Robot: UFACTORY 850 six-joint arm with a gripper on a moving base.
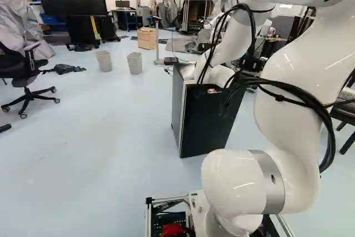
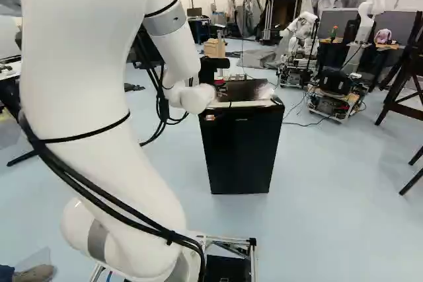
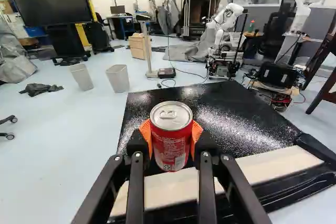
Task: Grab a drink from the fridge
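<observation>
I have the claw (image 3: 169, 141) closed around a red can (image 3: 171, 142), one orange pad (image 3: 197, 132) to each side, its lid facing up towards my camera. That's the drink, upright as far as I can judge, and the hold looks centred. Just beneath the claw is the fridge's black top (image 3: 226, 116), with a pale strip (image 3: 268, 169) along its near edge; I can't tell whether the can's base touches it. The fridge (image 2: 241, 150) itself looks shut under the claw.

I take the step in hand to be securing the drink and bringing it clear. I'd go straight up first, slowly, so the base doesn't scrape or catch, and squeeze no harder than needed: thin metal could dent. Then I'd draw back level, wrist steady, minding the cables (image 2: 99, 197) along my arm (image 2: 86, 64). Well ahead of the claw, a post on a stand (image 3: 147, 51) argues against pushing forward.
</observation>
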